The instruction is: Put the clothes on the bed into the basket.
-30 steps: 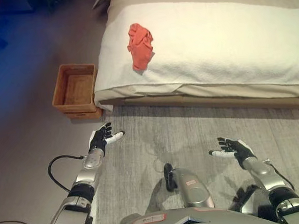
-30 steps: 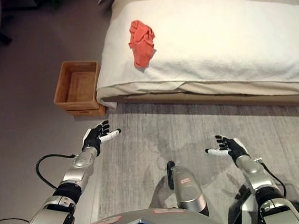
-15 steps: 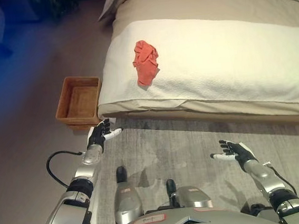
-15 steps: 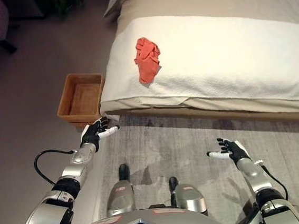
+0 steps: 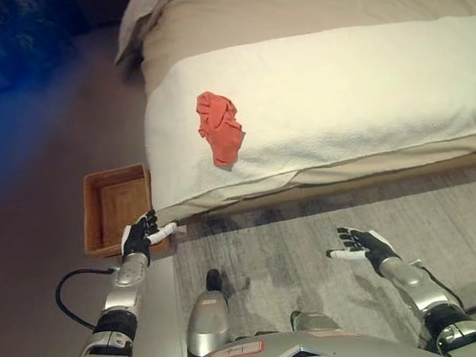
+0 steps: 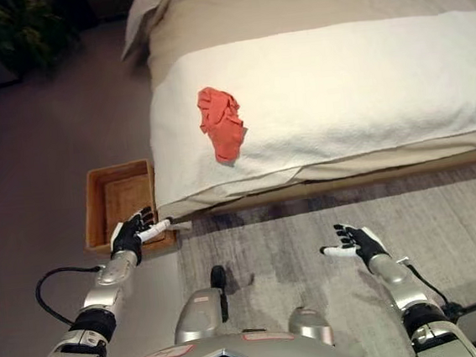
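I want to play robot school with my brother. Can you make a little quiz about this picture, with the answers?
1. True or false: the red cloth is already in the basket.
2. Which side of the bed is the basket on, as the robot sees it: A) left, B) right?
3. Fill in: both hands are ____ and hold nothing.

Key:
1. False. It lies on the white blanket.
2. A. It stands on the floor by the bed's left corner, near the left hand.
3. Open. The right hand hangs over the grey rug.
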You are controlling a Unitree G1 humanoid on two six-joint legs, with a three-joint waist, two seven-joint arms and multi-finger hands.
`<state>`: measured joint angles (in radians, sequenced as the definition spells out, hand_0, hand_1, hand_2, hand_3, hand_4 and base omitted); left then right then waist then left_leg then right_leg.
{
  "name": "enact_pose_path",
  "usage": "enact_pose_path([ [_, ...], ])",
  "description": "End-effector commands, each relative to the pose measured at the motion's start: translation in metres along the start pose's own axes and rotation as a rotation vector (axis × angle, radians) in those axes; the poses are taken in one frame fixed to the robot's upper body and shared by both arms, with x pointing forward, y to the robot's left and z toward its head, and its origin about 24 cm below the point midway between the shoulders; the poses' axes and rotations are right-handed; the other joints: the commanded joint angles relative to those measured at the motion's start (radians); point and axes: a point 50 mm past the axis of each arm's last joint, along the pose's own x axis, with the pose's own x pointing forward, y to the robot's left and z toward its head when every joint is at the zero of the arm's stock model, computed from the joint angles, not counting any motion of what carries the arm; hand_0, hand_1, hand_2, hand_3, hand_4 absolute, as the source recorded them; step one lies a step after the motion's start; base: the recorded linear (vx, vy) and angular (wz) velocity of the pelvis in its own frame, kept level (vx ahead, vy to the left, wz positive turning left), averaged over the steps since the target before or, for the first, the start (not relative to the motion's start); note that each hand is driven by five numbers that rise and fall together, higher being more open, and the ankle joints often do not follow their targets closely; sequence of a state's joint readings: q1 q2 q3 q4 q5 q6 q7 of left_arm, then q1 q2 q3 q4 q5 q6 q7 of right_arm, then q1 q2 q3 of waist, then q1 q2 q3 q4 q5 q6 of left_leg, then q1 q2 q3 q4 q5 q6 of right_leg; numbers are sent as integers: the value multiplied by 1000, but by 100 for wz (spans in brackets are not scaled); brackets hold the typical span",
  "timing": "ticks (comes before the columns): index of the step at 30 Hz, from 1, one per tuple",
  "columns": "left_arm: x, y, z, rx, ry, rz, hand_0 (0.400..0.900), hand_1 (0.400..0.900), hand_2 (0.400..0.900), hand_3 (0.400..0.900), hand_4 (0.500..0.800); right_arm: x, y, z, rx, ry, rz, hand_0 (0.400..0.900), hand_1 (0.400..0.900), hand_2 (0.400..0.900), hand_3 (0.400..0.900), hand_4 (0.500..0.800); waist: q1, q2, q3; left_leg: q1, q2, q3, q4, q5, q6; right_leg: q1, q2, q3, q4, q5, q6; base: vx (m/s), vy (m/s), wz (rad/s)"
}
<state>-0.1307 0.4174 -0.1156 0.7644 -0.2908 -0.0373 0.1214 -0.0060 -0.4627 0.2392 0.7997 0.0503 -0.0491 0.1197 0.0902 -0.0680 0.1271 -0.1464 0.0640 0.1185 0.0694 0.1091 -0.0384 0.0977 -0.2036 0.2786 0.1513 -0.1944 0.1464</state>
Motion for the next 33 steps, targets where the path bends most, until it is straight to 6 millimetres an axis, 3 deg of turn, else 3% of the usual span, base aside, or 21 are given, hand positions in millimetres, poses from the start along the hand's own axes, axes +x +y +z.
enact_pose_path([
  [1,1,10,46,-2,-230,21,900,900,900,900,800,5,-23,48,-83,-177,-53,900,900,900,900,800,15,-2,-80,-117,56,-35,21,63,-41,86,-25,-53,19,302,79,297,255,-14],
  [2,1,8,47,0,-230,14,900,900,900,900,800,5,-24,49,-93,-177,-48,900,900,900,900,800,17,-6,-82,-110,42,-30,22,51,-32,67,-36,-61,53,368,90,148,131,-2],
  [3,1,8,47,0,-230,14,900,900,900,900,800,5,-24,49,-92,-177,-48,900,900,900,900,800,17,-6,-84,-111,42,-29,22,50,-31,66,-37,-61,52,369,90,206,276,3],
  [4,0,4,50,14,-244,-8,900,900,900,900,800,4,-25,47,-102,-165,-48,900,900,900,900,800,14,5,-80,-69,13,-22,14,14,-2,17,-54,-89,164,478,64,198,331,8],
  [6,0,2,55,34,-264,-18,900,900,900,900,800,3,-27,42,-102,-149,-51,900,900,900,900,800,-1,30,-55,-9,-7,-21,2,-17,33,-58,-43,-127,325,544,27,211,437,19],
  [8,1,1,59,48,-269,-24,900,900,900,900,800,2,-28,37,-86,-134,-56,900,900,900,900,800,-26,52,-22,44,-16,-39,-12,-31,58,-132,-5,-144,465,536,15,182,332,32],
  [9,3,2,59,60,-265,-19,900,900,900,900,800,1,-28,31,-72,-116,-58,900,900,900,900,800,-31,57,-13,71,-19,-36,-17,-47,66,-171,-23,-183,491,522,14,143,184,22],
  [10,3,2,59,60,-265,-19,900,900,900,900,800,1,-28,31,-72,-116,-59,900,900,900,900,800,-34,52,-9,74,-25,-38,-17,-49,66,-169,-28,-186,499,513,14,289,171,36],
  [12,5,1,64,88,-272,-19,900,900,900,900,800,-2,-28,14,-53,-58,-59,900,900,900,900,800,-70,54,1,142,-44,-59,-38,-81,63,-262,-36,-246,425,406,-1,380,107,43],
  [14,6,0,65,113,-274,-19,900,900,900,900,800,-3,-28,6,-40,-26,-62,900,900,900,900,800,-86,52,7,165,-52,-72,-44,-92,59,-280,-35,-261,370,375,1,286,4,30],
  [16,10,5,72,239,-283,29,900,900,900,900,800,-7,-27,-16,-8,55,-76,900,900,900,900,800,-137,25,16,231,-84,-104,-77,-128,40,-336,-14,-225,133,380,28,369,-56,38],
  [17,11,5,72,241,-283,30,900,900,900,900,800,-7,-27,-16,-7,55,-76,900,900,900,900,800,-137,29,23,245,-79,-105,-82,-133,40,-320,-10,-229,126,377,29,365,-51,32],
  [18,14,9,75,316,-284,84,900,900,900,900,800,-11,-24,-32,21,100,-81,900,900,900,900,800,-163,10,23,282,-90,-127,-98,-157,32,-341,5,-188,21,399,51,343,-41,27],
  [20,16,9,77,354,-286,104,900,900,900,900,800,-15,-22,-43,43,131,-86,900,900,900,900,800,-174,8,29,311,-86,-140,-105,-178,29,-338,18,-172,-40,404,60,343,-50,29],
  [21,18,9,78,401,-280,128,900,900,900,900,800,-24,-15,-66,81,214,-85,900,900,900,900,800,-193,-9,22,355,-90,-162,-121,-205,25,-364,34,-154,-101,434,80,354,-72,30],
  [23,20,8,79,412,-276,135,900,900,900,900,800,-28,-12,-76,93,248,-82,900,900,900,900,800,-201,-21,23,376,-92,-174,-130,-210,20,-371,37,-168,-119,458,82,299,-98,33],
  [24,21,6,80,433,-275,142,900,900,900,900,800,-35,-8,-92,109,317,-85,900,900,900,900,800,-212,-34,10,413,-90,-181,-142,-232,15,-372,40,-221,-128,477,82,282,-118,41],
  [26,22,3,85,478,-284,158,900,900,900,900,800,-44,-3,-109,136,375,-91,900,900,900,900,800,-241,-36,-10,437,-72,-188,-138,-260,5,-359,57,-214,-150,479,74,325,-109,38],
  [30,26,-3,87,449,-275,163,900,900,900,900,800,-48,-5,-116,150,410,-111,900,900,900,900,800,-269,-18,-19,437,-24,-197,-121,-254,-24,-371,92,-213,-115,469,59,198,-98,21],
  [33,29,-4,86,438,-254,160,900,900,900,900,800,-48,-9,-115,146,403,-117,900,900,900,900,800,-312,13,-38,417,23,-187,-59,-214,-60,-382,137,-217,-80,415,18,218,-106,15],
])
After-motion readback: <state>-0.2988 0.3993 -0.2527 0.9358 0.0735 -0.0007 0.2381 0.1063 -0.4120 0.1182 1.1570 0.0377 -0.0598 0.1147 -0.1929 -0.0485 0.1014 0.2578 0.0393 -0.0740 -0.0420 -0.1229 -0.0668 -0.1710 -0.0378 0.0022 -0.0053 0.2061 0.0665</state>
